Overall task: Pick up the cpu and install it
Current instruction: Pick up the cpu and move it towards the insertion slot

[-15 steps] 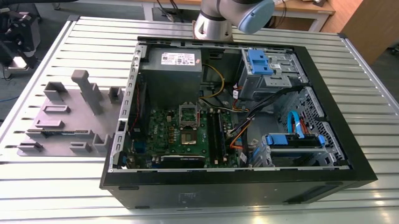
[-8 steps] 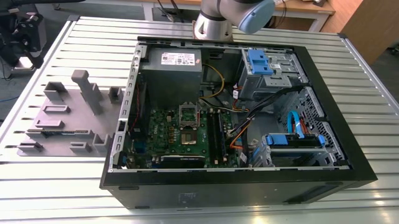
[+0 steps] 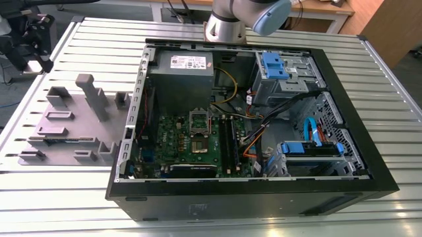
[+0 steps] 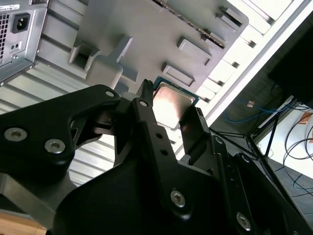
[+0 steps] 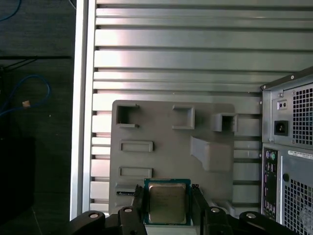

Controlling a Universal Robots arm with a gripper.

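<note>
Black gripper body and linkage plates sit closest to the lens in both wrist views, with bolted arms converging on two fingers. Jaws are closed on the cpu: one finger bears on each of two opposite edges. The chip is located between the jaws, with its pale metal top facing the cameras and a green border visible around it.

Beyond the jaws, apart from the chip, lies the grey holder plate, which carries raised stepped blocks and rectangular pockets. Beneath the plate and extending farther out is the slatted metal table. To one side of the jaws stands the PC case, showing a rear panel with a power inlet and vent grille. Past the table edge on the opposite side of the jaws, blue cables rest on a dark floor.

In the exterior view the case lies open on the table, exposing the motherboard. A dark square frame is tilted up just beside the socket. The robot arm rises at the far side of the case
</note>
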